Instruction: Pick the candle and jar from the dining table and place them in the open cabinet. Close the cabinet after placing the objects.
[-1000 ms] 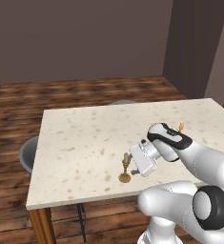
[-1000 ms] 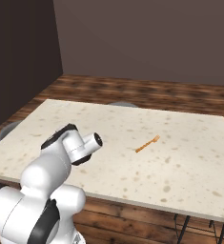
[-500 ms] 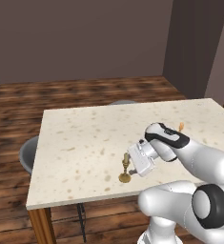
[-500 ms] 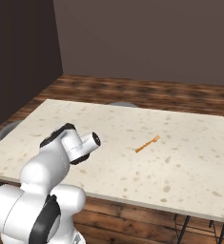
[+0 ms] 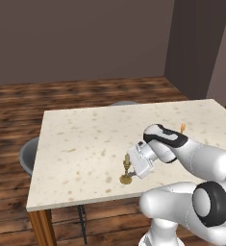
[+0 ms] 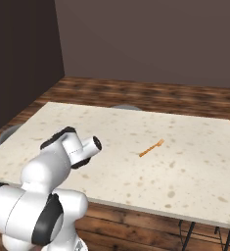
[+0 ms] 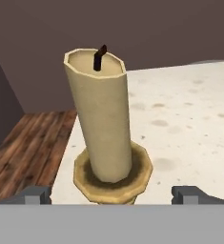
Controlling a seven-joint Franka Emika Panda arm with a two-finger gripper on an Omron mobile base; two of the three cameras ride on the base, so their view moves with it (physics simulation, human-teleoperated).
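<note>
The candle (image 7: pixel 102 119) is a cream stub with a dark wick on a small brass holder (image 5: pixel 126 178). It stands upright on the dining table (image 5: pixel 81 139), close to the near edge. My gripper (image 7: pixel 113 195) is open. One dark fingertip (image 7: pixel 33 194) is on each side of the holder's base, and neither touches it. In the left base view the gripper (image 5: pixel 131 166) sits right beside the candle (image 5: pixel 127 163), on its right. In the right base view my own arm hides the candle. The jar and the cabinet are out of view.
A thin orange stick-like utensil (image 6: pixel 151 147) lies on the table (image 6: pixel 185 171) to the right of the arm. Grey chairs stand at the table's left side (image 5: pixel 29 156) and far side (image 5: pixel 124 103). Wooden floor and dark walls surround the table.
Almost nothing: the arm has shifted very slightly, and the candle stands where it was.
</note>
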